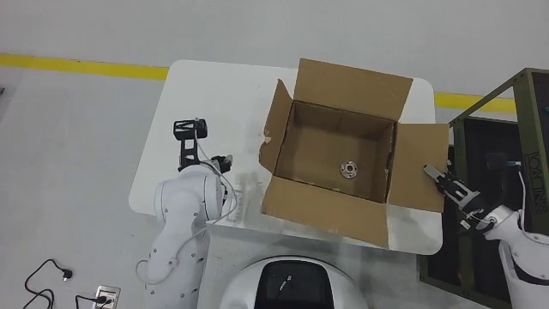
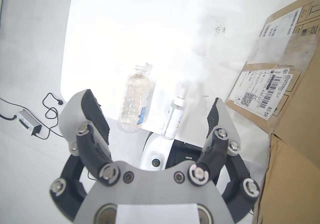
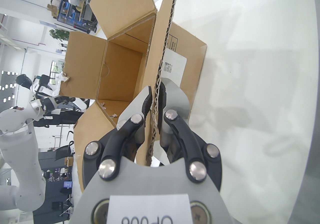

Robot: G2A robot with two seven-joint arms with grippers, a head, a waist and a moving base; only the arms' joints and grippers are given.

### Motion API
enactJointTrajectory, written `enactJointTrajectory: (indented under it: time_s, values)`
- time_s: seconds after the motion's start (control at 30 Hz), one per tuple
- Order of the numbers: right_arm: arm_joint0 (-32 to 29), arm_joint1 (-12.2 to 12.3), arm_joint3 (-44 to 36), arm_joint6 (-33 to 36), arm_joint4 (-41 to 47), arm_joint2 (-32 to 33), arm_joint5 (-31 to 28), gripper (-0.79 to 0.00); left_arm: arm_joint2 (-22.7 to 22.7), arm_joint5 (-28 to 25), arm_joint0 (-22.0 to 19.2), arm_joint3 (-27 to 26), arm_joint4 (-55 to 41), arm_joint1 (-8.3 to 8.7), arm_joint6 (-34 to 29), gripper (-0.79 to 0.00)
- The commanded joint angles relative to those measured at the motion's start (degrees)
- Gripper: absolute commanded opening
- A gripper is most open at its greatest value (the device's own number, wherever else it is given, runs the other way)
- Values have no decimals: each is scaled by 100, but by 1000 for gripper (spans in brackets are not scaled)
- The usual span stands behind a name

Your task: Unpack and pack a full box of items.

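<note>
Here, your right claw (image 3: 155, 97) pinches the side flap (image 1: 419, 167) of the open brown cardboard box (image 1: 322, 209), likely pinning it back for access, while your left claw (image 2: 152, 107) hangs wide and empty over the white counter (image 2: 150, 22), above a clear plastic bottle (image 2: 136, 102) and white spray bottle (image 2: 175, 117) beside the box.

We see the box (image 1: 339, 146) on the table (image 1: 214, 86), toward the table's right side. A small round thing (image 1: 348, 169) lies in the box, on its floor. Left of the box, near the table's front edge, the water bottle (image 2: 136, 100) and the spray bottle (image 2: 175, 117) are side by side. The spray bottle is nearer the box. The left gripper (image 1: 190, 129) hangs over the table behind them, well apart from the box. The right gripper (image 3: 156, 100) has one finger on each side of the box's right flap (image 1: 420, 167).
</note>
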Motion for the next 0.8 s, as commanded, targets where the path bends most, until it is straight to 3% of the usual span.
enactJointTrajectory:
  time_s: [0.0, 0.27, 0.4, 0.77]
  values:
    - [1, 25, 56, 235, 151, 72, -87, -785, -23, 32, -49, 48, 0, -3, 23, 0]
    - [118, 109, 313, 1048, 851, 203, -341, -785, -24, 30, -251, 56, -12, -16, 21, 0]
    - [188, 161, 331, 1575, 1084, 178, -748, -785, 24, 24, -327, -22, -68, -30, -3, 0]
    - [403, 254, 426, 1748, 871, 43, -991, -785, 49, 28, -367, -37, -81, -37, -9, 0]
